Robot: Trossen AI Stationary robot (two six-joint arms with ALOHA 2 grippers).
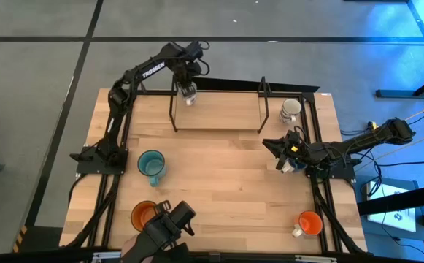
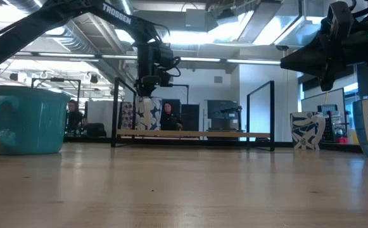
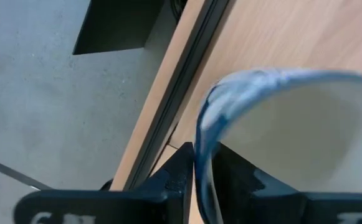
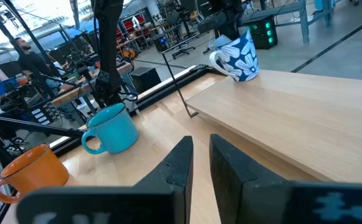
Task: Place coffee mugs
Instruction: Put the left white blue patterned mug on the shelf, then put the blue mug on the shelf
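Note:
A white mug with a blue flower pattern (image 1: 188,93) stands upright on the far left of a raised wooden shelf (image 1: 219,115). My left gripper (image 3: 205,158) comes down on it from above and is shut on its rim. The same mug (image 4: 240,53) shows in the right wrist view and the low view (image 2: 147,114). A teal mug (image 1: 152,166) stands on the table's left half. Two orange mugs stand near the front edge, one left (image 1: 144,214) and one right (image 1: 309,223). My right gripper (image 4: 201,146) waits at the right side, shut with a slim gap, holding nothing. My left gripper has the mug's rim wall (image 3: 200,134) between its two fingers, one finger (image 3: 243,180) inside the mug and the other (image 3: 177,177) outside. The fingers point down from above. The mug stands upright with its base on the shelf.
A white patterned mug (image 1: 290,109) stands on the table right of the shelf, beside a black upright frame (image 1: 264,106). Another mug (image 1: 289,165) sits under my right arm. A dark device (image 1: 166,225) lies at the near edge. People show in the room behind.

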